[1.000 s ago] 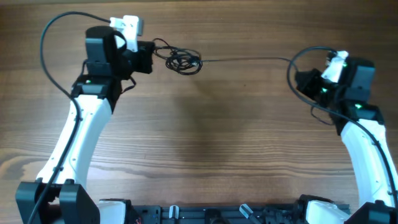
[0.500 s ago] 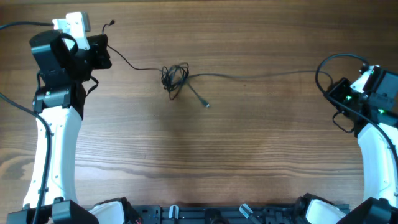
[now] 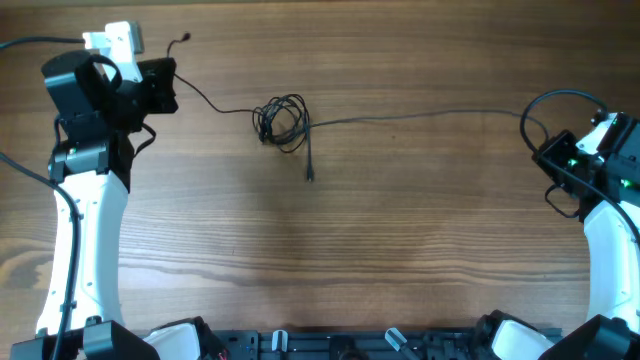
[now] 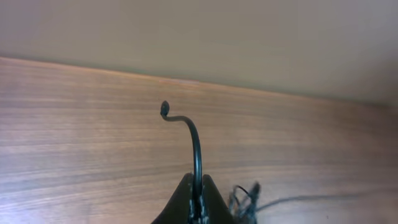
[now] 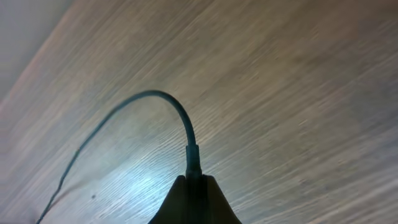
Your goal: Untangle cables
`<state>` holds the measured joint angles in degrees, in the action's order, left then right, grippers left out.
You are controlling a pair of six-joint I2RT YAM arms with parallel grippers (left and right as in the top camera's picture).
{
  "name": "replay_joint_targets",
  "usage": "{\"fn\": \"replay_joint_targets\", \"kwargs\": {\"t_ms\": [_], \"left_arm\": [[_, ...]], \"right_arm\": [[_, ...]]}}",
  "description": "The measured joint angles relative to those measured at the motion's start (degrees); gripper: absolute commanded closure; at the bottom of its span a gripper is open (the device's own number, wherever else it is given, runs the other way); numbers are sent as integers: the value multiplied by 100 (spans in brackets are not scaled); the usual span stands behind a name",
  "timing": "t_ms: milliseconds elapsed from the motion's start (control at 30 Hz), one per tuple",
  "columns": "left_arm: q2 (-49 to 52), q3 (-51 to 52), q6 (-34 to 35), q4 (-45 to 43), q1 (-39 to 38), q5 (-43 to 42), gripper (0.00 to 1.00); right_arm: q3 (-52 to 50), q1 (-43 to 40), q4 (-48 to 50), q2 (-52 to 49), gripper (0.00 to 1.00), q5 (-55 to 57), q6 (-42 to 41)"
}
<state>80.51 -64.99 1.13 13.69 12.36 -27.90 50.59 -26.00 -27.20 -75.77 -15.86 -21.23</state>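
We see a table (image 3: 400,240) of brown wood with long grain lines running from left to right; its surface is matt, and it has a soft pale reflection in the right wrist view. In the left wrist view a plain beige wall (image 4: 249,37) stands directly behind the far edge of the table.

The cables (image 3: 400,116) lie in the upper half of the overhead frame. Their tangle (image 3: 282,119), a small bunch of loops, rests on the wood left of centre. From it one thin wire goes to the upper left and a second, long one goes almost straight to the right side of the frame. A short loose end (image 3: 309,170) comes down from the tangle and finishes in a small plug on the wood.

The left gripper (image 3: 170,84), at the upper left, is clenched on the left wire. In its wrist view the fingers are pressed together around the wire, and the free tip (image 4: 165,109) curls up above them with a small plug.

The right gripper (image 3: 543,152), at the right edge, is also closed tight on a cable. In its wrist view the fingers pinch it near a connector, and the wire bends over in an arc to the lower left.
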Motion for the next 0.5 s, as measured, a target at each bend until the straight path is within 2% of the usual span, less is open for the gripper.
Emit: {"fn": "replay_joint_targets", "kwargs": {"t_ms": [200, 333, 500], "left_arm": [[0, 0, 0, 319, -271, -492, 95], [0, 0, 4, 286, -1126, -654, 95], [0, 0, 205, 173, -1838, -605, 95]], "right_arm": [[0, 310, 31, 0, 96, -527, 365], [0, 612, 125, 0, 96, -667, 595], [0, 688, 122, 0, 96, -708, 645]]}}
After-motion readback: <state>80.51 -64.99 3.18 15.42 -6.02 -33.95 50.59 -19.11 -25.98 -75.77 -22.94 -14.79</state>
